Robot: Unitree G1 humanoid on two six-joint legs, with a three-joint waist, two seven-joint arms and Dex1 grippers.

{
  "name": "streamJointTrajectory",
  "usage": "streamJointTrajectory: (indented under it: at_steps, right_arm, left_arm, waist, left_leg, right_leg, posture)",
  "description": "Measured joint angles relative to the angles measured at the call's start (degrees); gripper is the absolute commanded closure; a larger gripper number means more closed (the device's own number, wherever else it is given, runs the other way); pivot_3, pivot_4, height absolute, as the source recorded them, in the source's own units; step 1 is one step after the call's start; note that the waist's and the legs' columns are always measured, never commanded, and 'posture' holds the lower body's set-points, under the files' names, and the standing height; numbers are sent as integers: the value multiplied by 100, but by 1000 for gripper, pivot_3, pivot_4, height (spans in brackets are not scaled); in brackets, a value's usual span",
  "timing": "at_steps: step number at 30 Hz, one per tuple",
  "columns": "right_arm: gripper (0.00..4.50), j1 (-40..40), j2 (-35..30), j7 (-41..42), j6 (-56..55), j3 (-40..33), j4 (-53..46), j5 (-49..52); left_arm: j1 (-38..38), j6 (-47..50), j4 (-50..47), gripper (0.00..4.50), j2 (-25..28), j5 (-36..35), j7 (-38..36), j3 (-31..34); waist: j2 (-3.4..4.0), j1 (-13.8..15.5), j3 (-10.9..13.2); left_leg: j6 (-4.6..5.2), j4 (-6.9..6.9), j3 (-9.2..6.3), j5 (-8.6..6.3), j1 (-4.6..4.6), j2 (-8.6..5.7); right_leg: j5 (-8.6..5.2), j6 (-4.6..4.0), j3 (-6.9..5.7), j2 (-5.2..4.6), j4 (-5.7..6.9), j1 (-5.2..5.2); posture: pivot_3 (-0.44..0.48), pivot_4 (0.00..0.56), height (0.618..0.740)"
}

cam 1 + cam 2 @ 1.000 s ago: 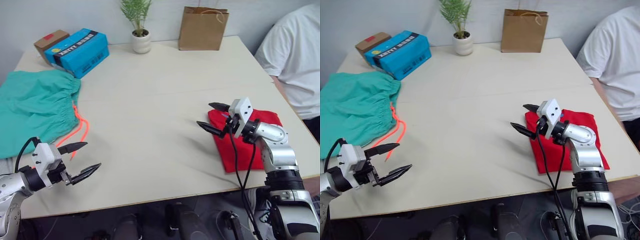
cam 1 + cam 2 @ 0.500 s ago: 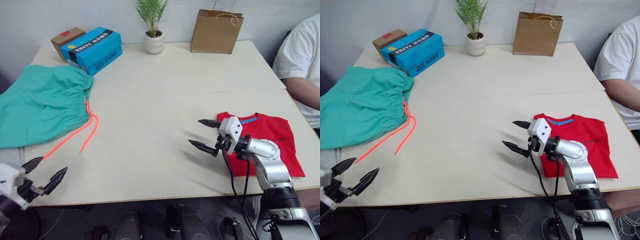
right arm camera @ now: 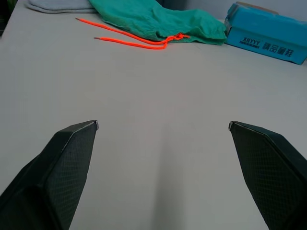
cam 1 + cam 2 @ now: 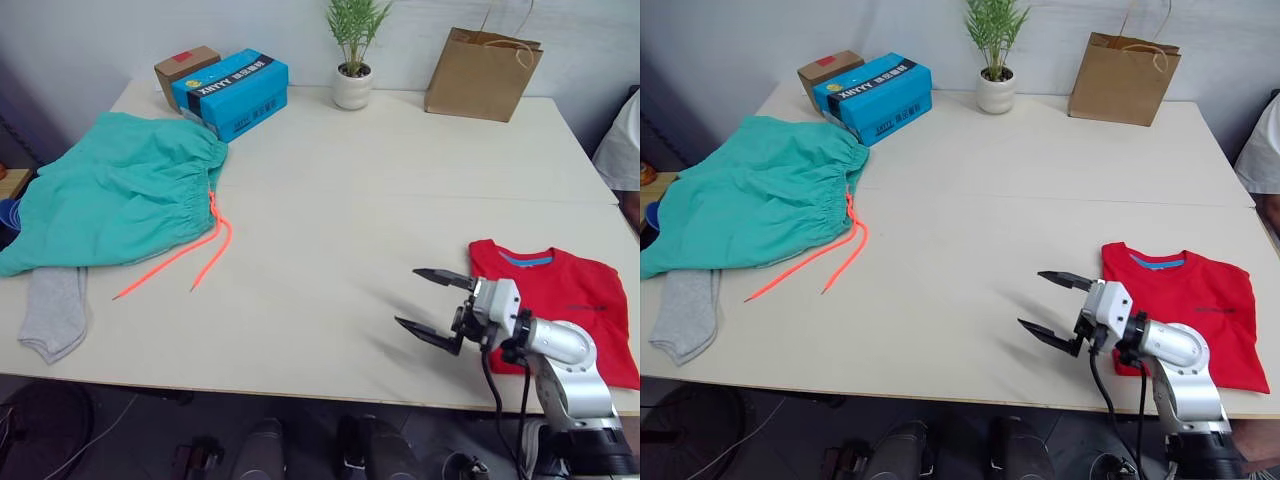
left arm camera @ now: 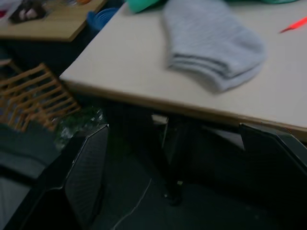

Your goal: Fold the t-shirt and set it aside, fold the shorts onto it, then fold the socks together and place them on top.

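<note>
The bright red short-sleeved cotton t-shirt (image 4: 560,305) lies folded flat at about four o'clock on the pale wooden bench (image 4: 350,200), its blue neckband toward the far edge and a small dark print on the chest. My right claw (image 4: 432,305) hangs just above the bench at the shirt's nine o'clock side, its two black fingers spread wide with nothing between them, the tips pointing across the bare bench top.

The large teal-green fabric shorts (image 4: 115,190) are spread out at ten o'clock, well apart from the shirt, the gathered waistband turned toward the bench's middle and the long neon orange-pink drawstring (image 4: 180,262) trailing from it toward the near edge. The small light grey knit socks (image 4: 55,312) lie at eight o'clock, partly tucked under the shorts' near hem and close to the bench edge.

My left claw (image 5: 172,143) is just off the bench edge and a little above it, beside the socks, fingers wide apart and empty.

At the far edge stand a blue cardboard box (image 4: 232,92), a small brown carton (image 4: 186,66) touching it, a white potted plant (image 4: 353,60) and a brown paper bag (image 4: 482,62).
</note>
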Motion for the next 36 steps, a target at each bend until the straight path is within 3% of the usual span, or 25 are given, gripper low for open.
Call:
streamJointTrajectory:
  at_steps: [5,12,14,16,18,21,25,29,32,36]
  right_arm:
    - [27,123,27,129,-72,36,-225,173]
    - [27,-273,347,-60,92,209,-482,376]
    - [27,-353,452,-210,271,253,-527,456]
    - [27,-772,772,-505,542,383,-563,538]
    - [27,-947,868,-622,640,490,-704,603]
    - [27,-834,842,-629,653,477,-668,586]
    - [27,-866,740,-633,626,471,-615,449]
    - [27,-790,627,-731,613,333,-610,326]
    - [0,-591,536,-830,608,233,-648,252]
    - [0,-253,531,-1014,608,140,-790,197]
  left_arm:
    - [-6,840,-625,0,220,-403,383,-61]
    - [-582,1732,-1817,0,1352,-583,792,-508]
    - [-1258,1900,-1680,0,2183,-186,812,-1176]
    - [-2699,1865,-969,0,3323,550,752,-2375]
    - [-3828,1599,-258,0,3834,1135,594,-3276]
    - [-4789,1349,753,0,3889,1682,286,-4205]
    - [-6533,874,2699,0,3515,2436,-326,-5550]
    - [-7635,230,4091,0,3267,2964,-802,-6064]
    - [-8206,-358,5051,633,3093,3210,-1077,-6227]
    - [-8668,-1209,6029,1949,2882,3361,-1502,-6257]
  waist:
    - [-8,22,1]
    - [-1,10,4]
    - [-1,40,4]
    - [5,115,8]
    - [12,88,5]
    - [12,-61,6]
    - [-8,-114,2]
    - [-17,-124,-1]
    - [-20,-115,-2]
    - [-26,-115,2]
  left_leg:
    - [-15,0,1,-10,0,4]
    - [8,-2,21,5,5,4]
    - [9,-3,22,7,16,1]
    - [-46,-5,31,25,8,14]
    - [-39,-17,63,31,13,21]
    - [11,-27,113,26,24,22]
    - [-23,-11,139,43,-5,18]
    - [-24,-2,167,47,-8,18]
    - [-13,2,171,42,4,16]
    - [2,16,177,37,16,17]
  right_leg:
    - [0,0,1,1,0,0]
    - [3,-4,17,1,6,-3]
    - [4,-5,21,2,29,-3]
    - [10,-28,12,6,52,-23]
    - [30,-32,25,5,49,-24]
    - [26,-7,69,5,50,-33]
    - [19,5,85,7,101,-87]
    - [19,6,108,11,105,-105]
    - [19,6,116,11,116,-102]
    - [19,5,131,9,150,-103]
  posture:
    - [0,150,740]
    - [0,150,740]
    - [0,150,740]
    - [0,150,740]
    - [0,150,740]
    - [0,150,740]
    - [0,150,740]
    - [0,150,740]
    - [0,150,740]
    - [0,150,740]
